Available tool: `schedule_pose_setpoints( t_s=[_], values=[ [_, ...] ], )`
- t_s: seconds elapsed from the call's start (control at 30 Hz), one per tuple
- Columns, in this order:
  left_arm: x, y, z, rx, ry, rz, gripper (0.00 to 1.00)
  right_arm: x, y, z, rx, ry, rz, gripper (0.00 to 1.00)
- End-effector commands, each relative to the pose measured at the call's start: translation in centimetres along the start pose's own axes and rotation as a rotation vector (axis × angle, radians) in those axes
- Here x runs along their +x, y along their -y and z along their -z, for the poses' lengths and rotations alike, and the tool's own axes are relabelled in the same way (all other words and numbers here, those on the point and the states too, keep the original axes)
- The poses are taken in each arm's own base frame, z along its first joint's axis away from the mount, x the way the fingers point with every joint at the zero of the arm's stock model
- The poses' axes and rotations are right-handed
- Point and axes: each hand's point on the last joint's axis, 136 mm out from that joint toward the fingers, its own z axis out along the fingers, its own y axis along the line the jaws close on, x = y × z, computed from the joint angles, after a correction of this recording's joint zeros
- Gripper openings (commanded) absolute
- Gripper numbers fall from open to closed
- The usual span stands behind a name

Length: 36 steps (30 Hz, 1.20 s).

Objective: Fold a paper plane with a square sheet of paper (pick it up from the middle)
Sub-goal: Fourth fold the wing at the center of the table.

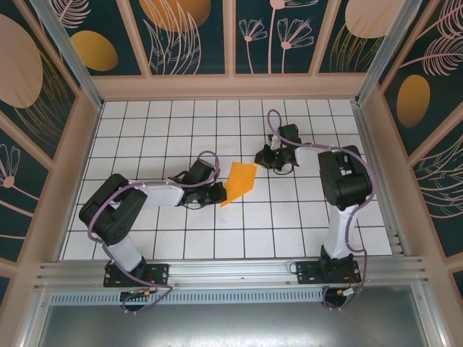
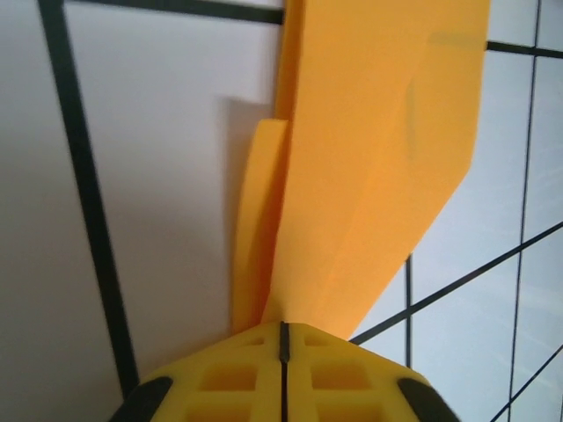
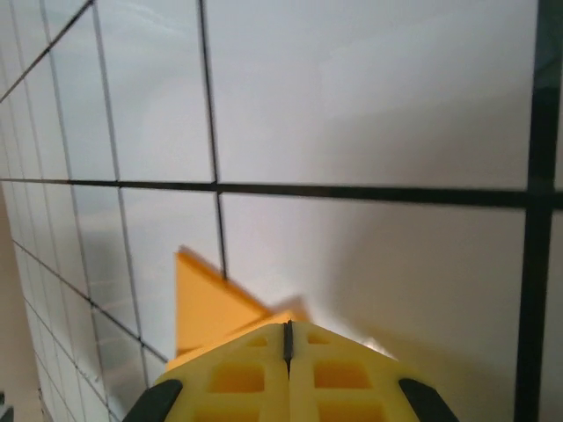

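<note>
— Which step is in hand?

— A fold in the middle of the work, I think. Nearest to us, the left gripper point(image 2: 283, 330) has its jaws closed on the narrow end of the half-folded orange paper point(image 1: 239, 181), which lies mid-table on the white grid point(image 1: 181, 137). Beyond it, the right gripper point(image 1: 270, 160) is closed too, at the far corner; if it pinches, I cannot tell.

— And next?

— Probably another lengthwise crease. The edges must meet exactly before pressing.
</note>
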Motion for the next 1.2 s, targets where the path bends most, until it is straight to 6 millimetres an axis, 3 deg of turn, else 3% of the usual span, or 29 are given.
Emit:
schedule_pose_setpoints(
  t_s=[0.0,0.13,0.27,0.4,0.53,0.83,0.97,1.17],
  values=[
    [-3.2,3.9,1.9,0.058,0.075,-0.076,0.25,-0.7,-3.1,3.1,-0.04,0.101,-0.012,0.13],
    [-6.5,6.8,4.2,0.096,0.194,-0.115,0.44,1.2,-3.2,3.9,-0.021,0.124,-0.073,0.37],
    [-8.8,6.3,6.0,0.065,0.299,-0.091,0.64,3.2,-3.6,3.3,-0.005,0.116,-0.127,0.5],
    [-9.8,4.7,7.2,0.013,0.354,-0.067,0.85,5.2,-4.1,1.7,0.021,0.088,-0.192,0.55],
    [-9.5,3.6,7.7,-0.001,0.357,-0.072,0.93,6.7,-4.0,-0.1,0.05,0.058,-0.249,0.56],
    [-7.9,2.5,6.7,0.038,0.288,-0.045,0.94,8.2,-4.3,-2.6,0.047,0.005,-0.254,0.52],
    [-6.9,3.1,5.5,0.099,0.228,-0.043,0.85,8.4,-4.3,-3.2,0.05,-0.001,-0.251,0.49],
    [-6.2,1.8,3.4,0.077,0.171,-0.034,0.65,8.4,-4.3,-3.0,0.041,-0.005,-0.23,0.47]
  ],
)
